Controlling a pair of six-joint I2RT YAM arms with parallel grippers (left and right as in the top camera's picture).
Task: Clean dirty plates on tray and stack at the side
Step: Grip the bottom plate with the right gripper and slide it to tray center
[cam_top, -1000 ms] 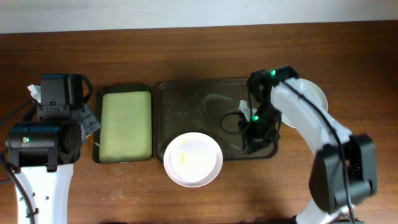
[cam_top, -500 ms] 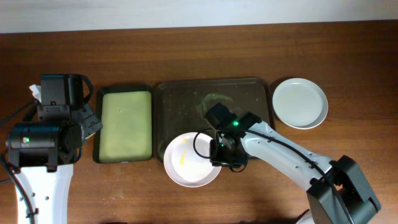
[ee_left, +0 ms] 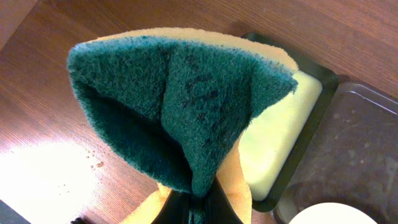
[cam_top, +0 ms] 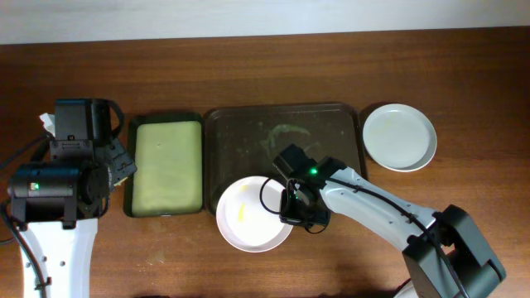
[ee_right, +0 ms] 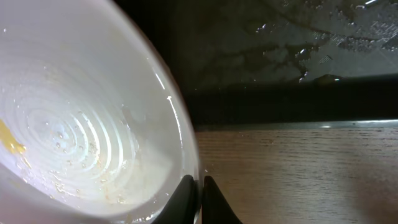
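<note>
Right wrist view: right gripper (ee_right: 199,198) pinched tight on the edge of the dirty plate (ee_right: 81,124), one finger inside the lip and one outside.

- Handling, my judgement: rigid, glazed and beaded with water, so likely slick. A thin rim hold could let it pivot. Light enough for one arm, but breakable if dropped.
- Look: white, shallow, faint concentric rings, yellow smear (ee_right: 9,144) at left.
- Position: straddles the front rim of the tray (ee_right: 280,68), partly over the bench (ee_right: 298,174).
- Left gripper (ee_left: 198,210) clamps a folded green-and-yellow sponge (ee_left: 180,106), well apart.
- Second plate (cam_top: 400,136) sits right of the tray.
</note>
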